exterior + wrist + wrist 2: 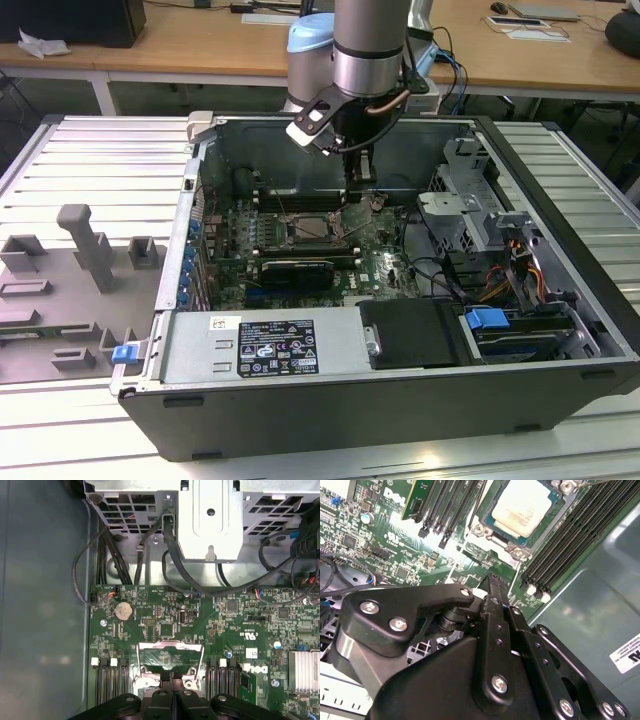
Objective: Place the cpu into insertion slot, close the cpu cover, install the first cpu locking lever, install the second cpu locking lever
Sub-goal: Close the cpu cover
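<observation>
Here, a pale, square, silvery cpu (524, 507).

Premises assessed as a robotics laboratory or test workshop set within an office-type room. Evidence, exterior view: a slatted aluminium bench (90, 150) carries an open computer case (400, 410) at centre, with an industrial robot arm (370, 50) reaching into it from twelve o'clock. At nine o'clock of the case lies a grey fixture plate (60, 300) with moulded holders. Beyond the bench, from ten to two o'clock, stand wooden desks (200, 45) bearing papers (537, 30) and a computer mouse (499, 8). Cables (450, 65) hang near one o'clock.
</observation>
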Controlling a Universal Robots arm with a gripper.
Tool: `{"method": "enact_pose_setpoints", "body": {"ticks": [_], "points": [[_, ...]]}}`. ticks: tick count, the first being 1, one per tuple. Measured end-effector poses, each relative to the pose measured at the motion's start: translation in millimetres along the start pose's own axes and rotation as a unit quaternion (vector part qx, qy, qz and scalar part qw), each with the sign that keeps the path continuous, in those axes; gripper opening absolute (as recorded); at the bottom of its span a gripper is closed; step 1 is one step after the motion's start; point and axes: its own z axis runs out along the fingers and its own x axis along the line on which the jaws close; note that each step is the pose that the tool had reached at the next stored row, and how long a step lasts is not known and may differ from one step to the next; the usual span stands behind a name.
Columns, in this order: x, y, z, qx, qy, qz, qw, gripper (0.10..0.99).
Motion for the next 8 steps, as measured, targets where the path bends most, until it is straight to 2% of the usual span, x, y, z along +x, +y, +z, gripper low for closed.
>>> {"method": "enact_pose_setpoints", "body": {"ticks": [8], "points": [[-0.1, 11.7, 0.7, 0.0005, 0.0000, 0.000, 1.0000, 0.106]]}}
